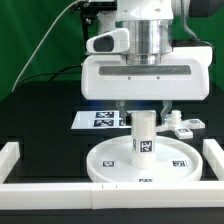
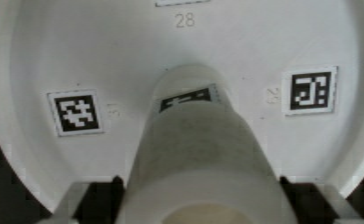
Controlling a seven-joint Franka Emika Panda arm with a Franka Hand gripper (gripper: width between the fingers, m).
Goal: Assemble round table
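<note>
The leg (image 2: 197, 150) stands on the disc (image 2: 37, 50), the gripper (image 2: 204, 200) clamped on its sides. Taking the printed 28 (image 2: 184, 19) as twelve o'clock, one square tag (image 2: 76, 112) lies around nine o'clock of the leg's foot and a second tag (image 2: 309, 90) around three.

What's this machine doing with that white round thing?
A robot arm is building a small white round table. Its gripper holds the short cylindrical leg upright at the middle of the round disc, which lies flat inside white border rails. Whether the leg is already seated in the disc cannot be told. A small white part lies beside the disc, with the marker board beyond it.
</note>
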